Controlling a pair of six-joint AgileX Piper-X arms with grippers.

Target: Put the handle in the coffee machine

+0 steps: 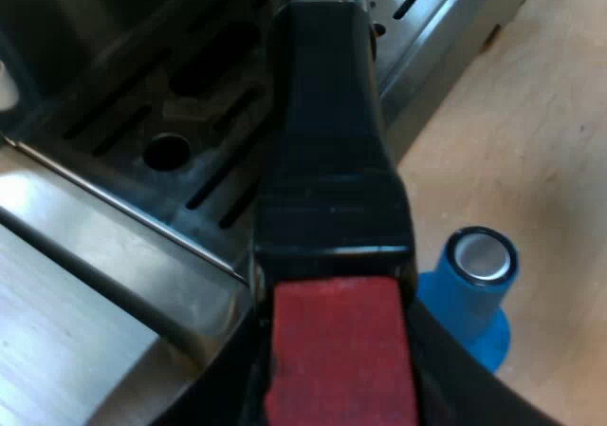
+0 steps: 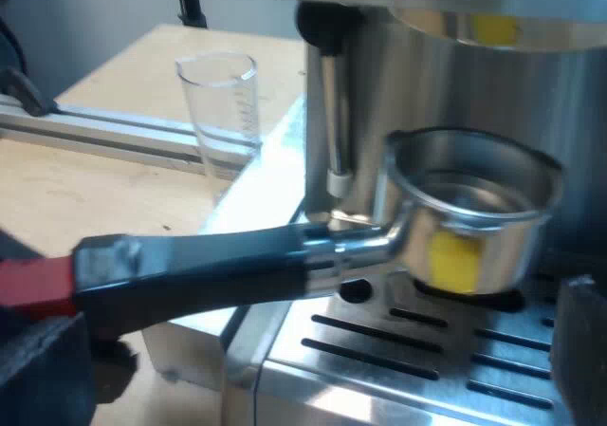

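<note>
Over the slotted drip tray (image 1: 190,113) of the espresso machine (image 1: 114,227), the left wrist view had the holder (image 1: 327,160) reaching straight out from my left gripper (image 1: 337,374). Its handle was smooth, blocky black plastic with a matt red end (image 1: 337,350). Both dark fingers (image 1: 228,388) pressed on that red end, clamped tight. The tray was brushed steel, cut with long slots and a round hole. Just off its corner, a blue tamper (image 1: 469,298) stood upright on the pale wooden table (image 1: 531,113), round silver end upward, apart from the handle.

The right wrist view had the holder's round polished basket (image 2: 469,222) hanging above the tray. A gap lay between it and the machine's head above, and the thin steam wand (image 2: 330,113) was just beside it. My right gripper (image 2: 318,317) was spread wide, gripping nothing. A clear measuring glass (image 2: 220,113) stood on the table beside the machine, bare wood around it.
</note>
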